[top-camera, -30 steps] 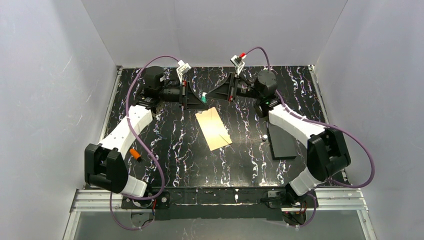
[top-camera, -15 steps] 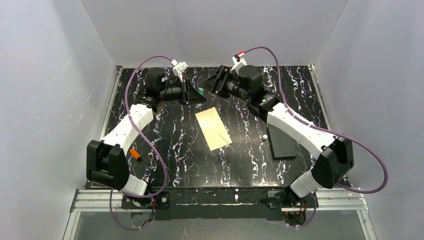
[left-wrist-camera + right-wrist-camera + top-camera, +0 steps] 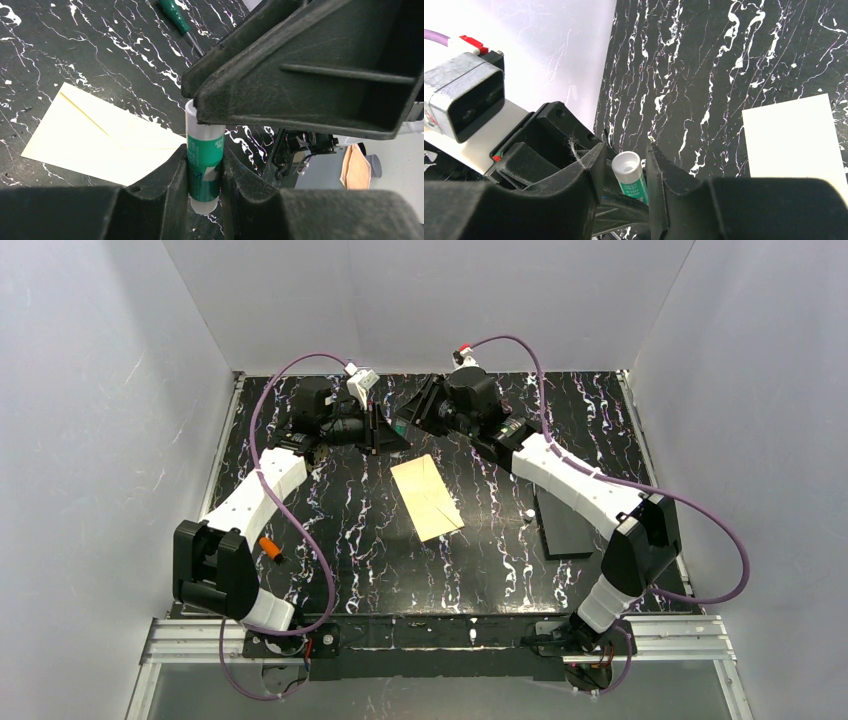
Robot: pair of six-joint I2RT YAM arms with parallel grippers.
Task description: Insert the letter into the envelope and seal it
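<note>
Right arm (image 3: 580,490): has turned its hand since a second ago — its right gripper (image 3: 625,152) now meets the left one near 12 o'clock on the table (image 3: 330,540).
Envelope (image 3: 427,497): unmoved at table centre, at 5 o'clock from the grippers; the letter does not show apart, probably already inside.
Left gripper (image 3: 205,152): clenched on the glue stick (image 3: 204,187).
Glue stick: white end between the right fingers (image 3: 669,180) — pinched or not, I cannot tell; gluing the flap looks next.

A black tabletop (image 3: 380,560) veined with white marbling is boxed in by plain pale grey walls at the back (image 3: 430,300), left (image 3: 90,440) and right (image 3: 760,420). A silver aluminium rail (image 3: 180,640) runs along its near edge. The light is soft and even.
</note>
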